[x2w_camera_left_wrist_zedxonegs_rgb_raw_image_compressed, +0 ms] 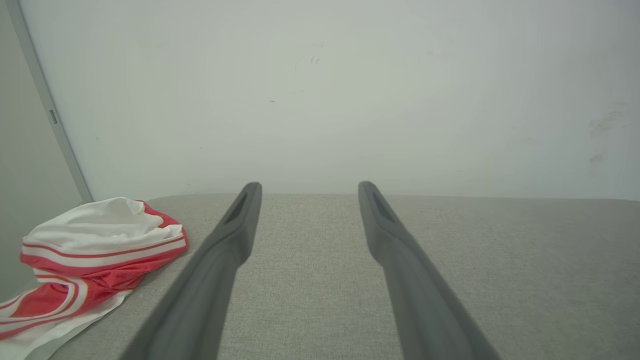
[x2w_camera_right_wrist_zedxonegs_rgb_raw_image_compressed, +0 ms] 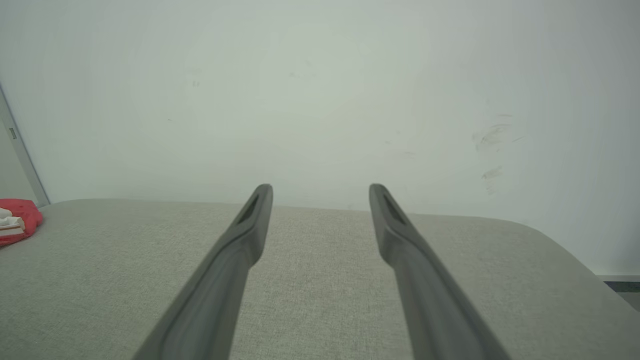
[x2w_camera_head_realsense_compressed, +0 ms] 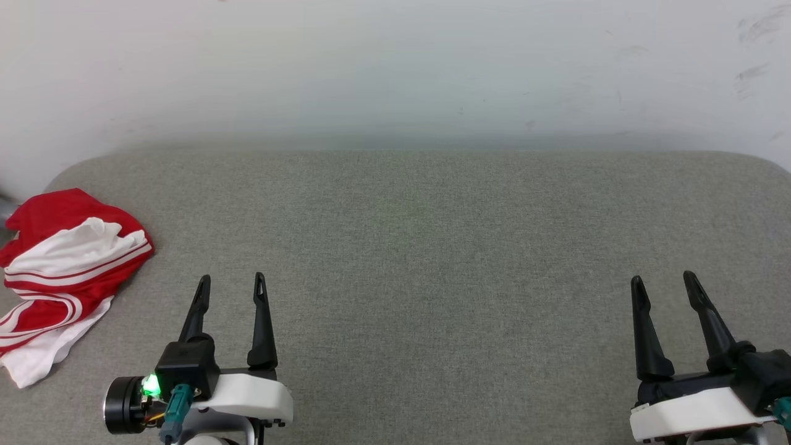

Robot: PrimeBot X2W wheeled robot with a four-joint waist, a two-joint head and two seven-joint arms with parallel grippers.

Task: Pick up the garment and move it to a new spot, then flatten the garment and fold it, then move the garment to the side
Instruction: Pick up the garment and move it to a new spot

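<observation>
The garment (x2w_camera_head_realsense_compressed: 65,266) lies crumpled at the middle left edge of the head view, red folds mixed with white striped ones. It sits on the grey fabric surface (x2w_camera_head_realsense_compressed: 432,247), near that surface's rounded left corner. My left pincer (x2w_camera_head_realsense_compressed: 232,285) is at the lower left, released, fingers spread and grasping nothing. It is below and to the right of the garment, with a stretch of grey fabric between them. My right pincer (x2w_camera_head_realsense_compressed: 664,281), at the lower right, is also released and well apart from the garment. A pale wall (x2w_camera_head_realsense_compressed: 395,68) rises along the top, scuffed at the upper right. In my left wrist view a grey strip (x2w_camera_left_wrist_zedxonegs_rgb_raw_image_compressed: 50,115) slants down the wall at the upper left, behind the garment.
</observation>
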